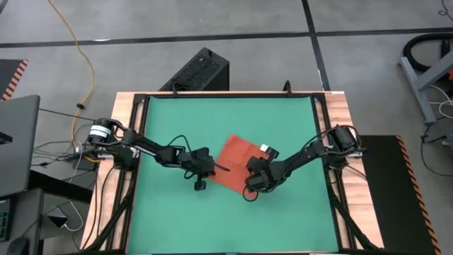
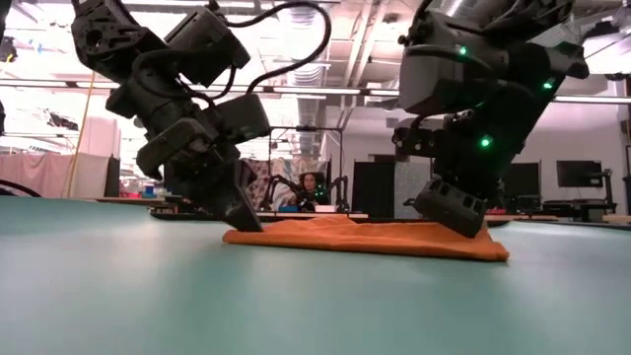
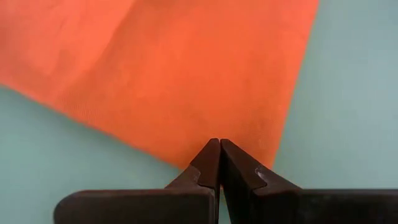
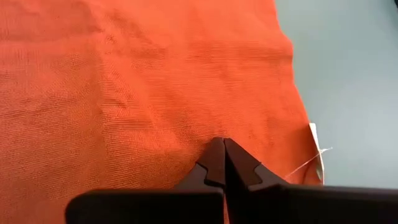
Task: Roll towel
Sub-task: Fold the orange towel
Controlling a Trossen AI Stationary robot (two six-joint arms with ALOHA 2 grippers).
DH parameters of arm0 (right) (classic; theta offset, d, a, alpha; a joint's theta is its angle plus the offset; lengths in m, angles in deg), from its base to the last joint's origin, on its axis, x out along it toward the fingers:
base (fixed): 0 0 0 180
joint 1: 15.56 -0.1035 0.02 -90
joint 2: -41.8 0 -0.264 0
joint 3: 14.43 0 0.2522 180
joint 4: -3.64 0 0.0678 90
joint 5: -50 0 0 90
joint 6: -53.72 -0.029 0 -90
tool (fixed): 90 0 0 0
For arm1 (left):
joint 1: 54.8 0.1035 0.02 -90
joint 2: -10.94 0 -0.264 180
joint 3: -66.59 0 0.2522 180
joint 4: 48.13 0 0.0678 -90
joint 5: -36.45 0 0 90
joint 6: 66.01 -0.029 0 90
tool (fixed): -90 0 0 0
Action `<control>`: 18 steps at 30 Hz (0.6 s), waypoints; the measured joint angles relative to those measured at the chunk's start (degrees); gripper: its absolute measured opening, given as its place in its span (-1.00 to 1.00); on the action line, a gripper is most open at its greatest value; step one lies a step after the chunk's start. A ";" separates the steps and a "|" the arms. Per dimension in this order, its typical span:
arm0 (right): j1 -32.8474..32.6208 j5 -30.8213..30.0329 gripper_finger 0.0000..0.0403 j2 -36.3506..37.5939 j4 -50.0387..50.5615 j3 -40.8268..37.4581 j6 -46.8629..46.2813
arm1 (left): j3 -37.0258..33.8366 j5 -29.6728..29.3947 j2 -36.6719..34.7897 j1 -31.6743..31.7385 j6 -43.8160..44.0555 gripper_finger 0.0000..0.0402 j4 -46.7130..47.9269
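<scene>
The orange-red towel (image 1: pixel 235 161) lies flat on the green table (image 1: pixel 177 120), turned like a diamond, with its small white tag (image 1: pixel 267 149) at the right edge. My left gripper (image 1: pixel 212 168) is shut, its tips down on the towel's left near edge. My right gripper (image 1: pixel 255 178) is shut, its tips down on the towel near the right far corner, close to the tag (image 4: pixel 317 158). In the low view the towel (image 2: pixel 365 237) is a low flat strip between the two grippers. My left gripper has its shut fingertips (image 3: pixel 211 152) on the towel's top, just inside its near edge and beside a corner (image 3: pixel 273 163). The fingers slant down from the table's left. The cloth stays flat on the table; I cannot see how much cloth lies between the tips. My right gripper has its shut fingertips (image 4: pixel 214 152) on the towel's top near the tagged edge (image 4: pixel 298 134). The fingers slant down from the table's right. Faint wrinkles (image 4: pixel 134 99) run toward the tips. The towel lies on the table; how many layers it has, I cannot tell.
Bare green table lies all around the towel, with a wooden frame (image 1: pixel 333 142) at its sides. A black box (image 1: pixel 202 71) stands on the floor beyond the far edge. A person (image 2: pixel 314 187) sits in the room far behind the table.
</scene>
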 joint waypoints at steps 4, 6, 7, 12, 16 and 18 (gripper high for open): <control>0.01 -3.52 -0.94 2.71 0.39 -0.11 0.00 | -2.51 -1.54 0.00 -0.50 2.07 -1.00 -4.30; -0.18 -4.20 -0.94 5.20 0.13 -0.07 0.13 | -3.48 -2.07 0.00 -0.50 2.67 -1.00 -5.91; -0.50 -4.23 -0.94 6.69 0.10 -0.04 0.13 | -3.62 -2.35 0.00 -0.50 2.81 -1.00 -6.13; -5.89 -2.95 -0.87 12.54 -8.93 -0.03 11.61 | -3.69 -3.08 0.00 -0.62 3.59 -1.00 -7.35; -10.54 3.67 -0.77 12.32 -18.13 -0.02 21.00 | -3.69 -3.38 0.00 -1.80 4.14 -1.00 -9.81; -12.13 5.54 -0.71 10.74 -20.21 -0.02 21.30 | -3.69 -3.19 0.00 -2.69 4.66 -1.00 -10.53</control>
